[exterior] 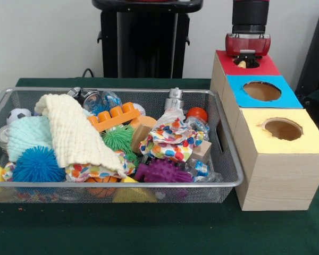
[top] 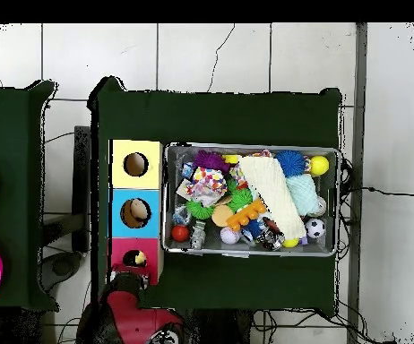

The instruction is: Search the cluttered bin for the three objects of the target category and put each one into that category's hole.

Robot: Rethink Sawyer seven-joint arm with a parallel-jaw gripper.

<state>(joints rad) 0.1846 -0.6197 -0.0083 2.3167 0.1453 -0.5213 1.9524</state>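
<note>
My gripper (exterior: pixel 247 57) hangs at a tilt over the round hole (exterior: pixel 246 64) of the red-topped wooden box (exterior: pixel 260 68), almost touching the top. A small pale yellow-tan soft toy (exterior: pixel 242 64) shows at the hole's rim, right under the gripper. In the overhead view the same pale toy (top: pixel 139 260) sits in the red box's hole (top: pixel 133 258). The silver wire-mesh bin (exterior: pixel 122 91) stands left of the boxes, full of clutter. No orange tiger-striped toy shows in the bin.
The blue-topped box (exterior: pixel 287 95) and yellow-topped box (exterior: pixel 308 143) stand in a row in front of the red one. The bin holds a cream knitted cloth (exterior: pixel 74 133), blue (exterior: pixel 37 164), green (exterior: pixel 118 138) and purple (exterior: pixel 162 171) spiky balls, and an orange block (exterior: pixel 114 117).
</note>
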